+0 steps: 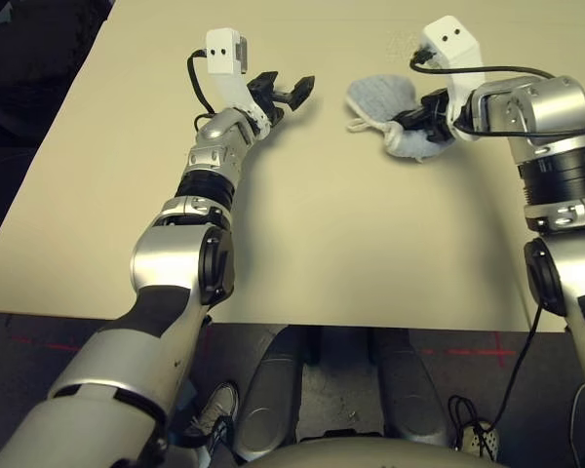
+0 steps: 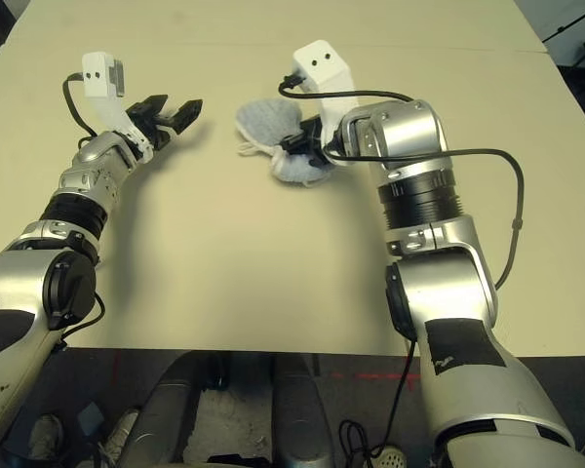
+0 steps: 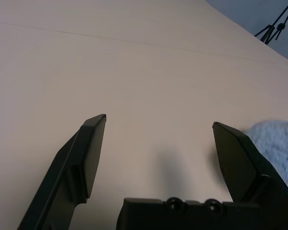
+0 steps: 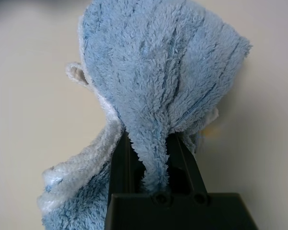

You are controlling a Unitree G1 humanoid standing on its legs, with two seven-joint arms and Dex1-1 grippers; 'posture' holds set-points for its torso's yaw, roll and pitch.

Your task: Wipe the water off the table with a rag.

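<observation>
Right gripper (image 4: 156, 165) jaws pinching the rag (image 1: 385, 102), bunched on the bench (image 1: 322, 234) at far centre-right. Left gripper (image 1: 285, 90) jaws spread, holding nothing, just left of rag. Faint orange speck of water (image 4: 210, 130) beside rag.

rag (image 1: 385, 102) on table (image 1: 322, 244), left hand (image 1: 283, 91) beside

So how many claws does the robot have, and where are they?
2. The left claw hovers open over the bare table, off to the left of the rag. The right claw is pinched shut on the rag near the middle of the table.
</observation>
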